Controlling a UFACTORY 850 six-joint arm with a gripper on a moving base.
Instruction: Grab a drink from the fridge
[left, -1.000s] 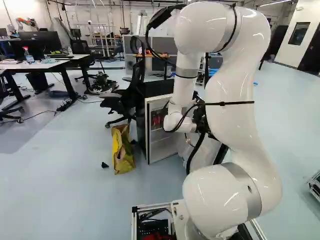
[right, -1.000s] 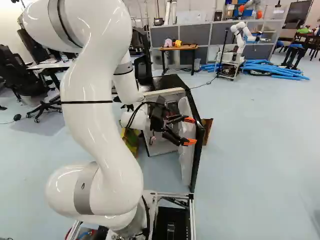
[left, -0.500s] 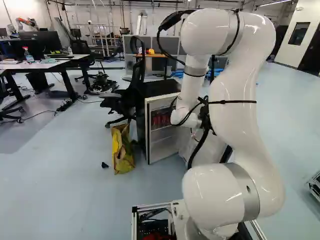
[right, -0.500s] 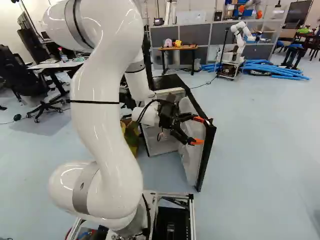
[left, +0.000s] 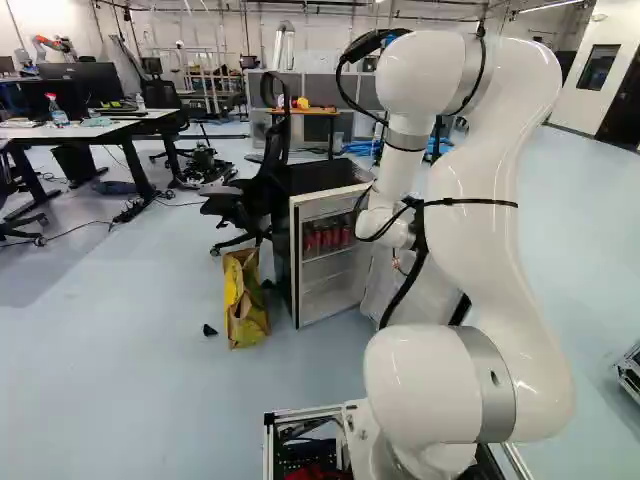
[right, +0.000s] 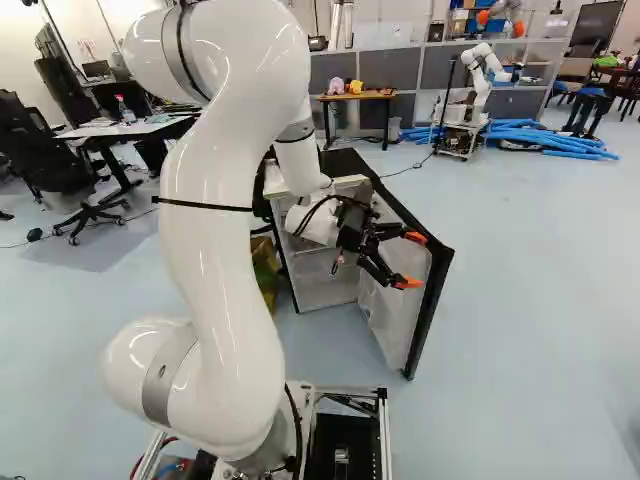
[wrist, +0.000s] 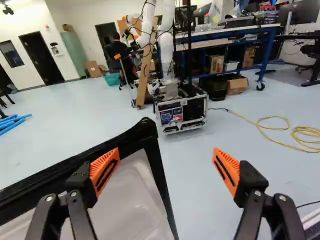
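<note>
The gripper (right: 412, 261) stands open at the inner side of the fridge door (right: 392, 325) in the right base view. In the wrist view nothing is between the fingers of the gripper (wrist: 166, 167); one finger overlaps the door's inner side and dark rim, the other stands out past its free edge. I cannot tell whether the finger touches the door (wrist: 132, 200). The fridge (left: 283, 250) is open, its front partly hidden by my arm in the left base view. Red cans (left: 326, 238) stand in a row on its upper shelf.
A yellow bag (left: 243, 300) and an office chair (left: 262, 195) are beside the fridge. In the wrist view, another robot (wrist: 172, 95) stands on a wheeled case, with a person behind and a yellow cable (wrist: 260, 125) on the floor.
The fridge door has swung wider, with my arm and open gripper moving to the right along with it in both base views. More red cans show. The base has not moved.
</note>
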